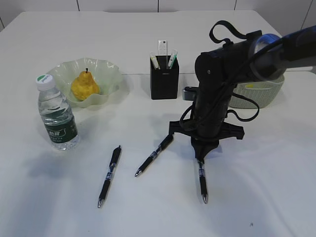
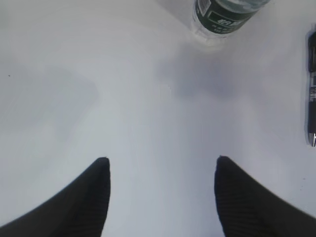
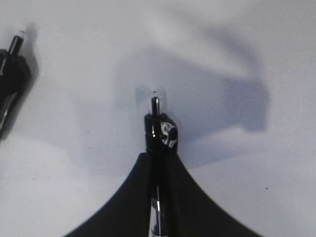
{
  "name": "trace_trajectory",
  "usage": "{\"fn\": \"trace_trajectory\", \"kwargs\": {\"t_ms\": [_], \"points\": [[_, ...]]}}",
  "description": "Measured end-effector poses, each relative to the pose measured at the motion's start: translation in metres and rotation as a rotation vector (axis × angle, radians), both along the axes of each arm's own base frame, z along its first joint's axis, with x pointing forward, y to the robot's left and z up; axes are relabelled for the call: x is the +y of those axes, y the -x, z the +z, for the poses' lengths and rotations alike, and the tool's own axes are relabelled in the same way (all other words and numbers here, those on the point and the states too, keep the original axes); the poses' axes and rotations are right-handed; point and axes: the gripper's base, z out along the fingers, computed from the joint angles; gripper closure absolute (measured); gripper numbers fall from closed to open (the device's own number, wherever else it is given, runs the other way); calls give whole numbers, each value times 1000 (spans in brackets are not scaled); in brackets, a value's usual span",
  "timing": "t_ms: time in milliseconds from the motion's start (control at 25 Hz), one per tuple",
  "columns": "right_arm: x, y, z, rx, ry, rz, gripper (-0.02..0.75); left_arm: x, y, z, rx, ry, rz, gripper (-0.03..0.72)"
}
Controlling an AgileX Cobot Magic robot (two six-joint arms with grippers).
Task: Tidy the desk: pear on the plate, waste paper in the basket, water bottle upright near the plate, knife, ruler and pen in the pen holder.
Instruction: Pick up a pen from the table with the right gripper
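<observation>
On the white bench (image 1: 148, 207), the water bottle (image 1: 57, 114) stood upright at the left, just beside the plate (image 1: 111, 79) holding the pear (image 1: 85, 85); the left claw (image 2: 160, 170) hung spread over bare bench; two black pens (image 1: 109, 175) (image 1: 154, 155) lay loose in front; the pen holder (image 1: 164, 78) stood behind, apparently with markers inside; the right claw (image 3: 157, 157) was pinched on a third pen (image 1: 202, 181); the basket (image 1: 259, 94) sat far right.

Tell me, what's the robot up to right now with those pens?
Right gripper shut on pen, pen still on desk. Left gripper open, empty, near bottle. Two more pens waiting. Holder path clear.
</observation>
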Motion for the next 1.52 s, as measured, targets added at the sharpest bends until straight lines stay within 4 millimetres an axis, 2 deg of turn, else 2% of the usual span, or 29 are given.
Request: {"fn": "trace_trajectory", "kwargs": {"t_ms": [800, 880, 1120, 1520], "points": [[0, 0, 1, 1, 3, 22, 736, 0, 0, 0, 0, 0, 0, 223], [0, 0, 1, 2, 6, 23, 711, 0, 0, 0, 0, 0, 0, 223], [-1, 0, 0, 4, 18, 31, 507, 0, 0, 0, 0, 0, 0, 223], [-3, 0, 0, -1, 37, 44, 475, 0, 0, 0, 0, 0, 0, 223]]}}
